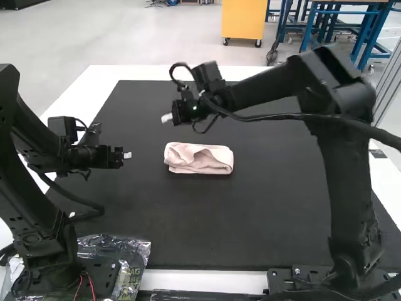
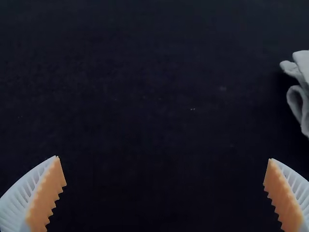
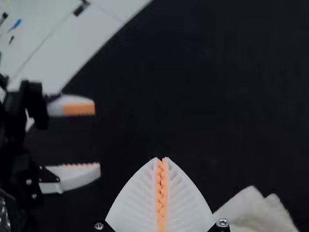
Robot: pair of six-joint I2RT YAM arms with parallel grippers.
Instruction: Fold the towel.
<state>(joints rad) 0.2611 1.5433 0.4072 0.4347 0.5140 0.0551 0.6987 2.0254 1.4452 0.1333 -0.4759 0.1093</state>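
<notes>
The pale pink towel (image 1: 199,158) lies folded into a small, thick bundle on the black mat, its layers showing at the left end. To its left stands my left gripper (image 1: 128,155), apart from it; in its wrist view the left gripper (image 2: 165,158) is open with nothing between its fingers, and the towel (image 2: 301,92) shows its layered edge. My right gripper (image 1: 166,118) hangs above and beyond the towel's left end. In its own wrist view, the right gripper (image 3: 161,159) is shut with its pads together, beside the towel (image 3: 256,212), not touching it.
The black mat (image 1: 219,226) spreads around the towel on a white table (image 1: 84,89). A crinkled plastic bag (image 1: 128,251) lies by the left arm's base. In the right wrist view, the left arm's open fingers (image 3: 72,177) are close by.
</notes>
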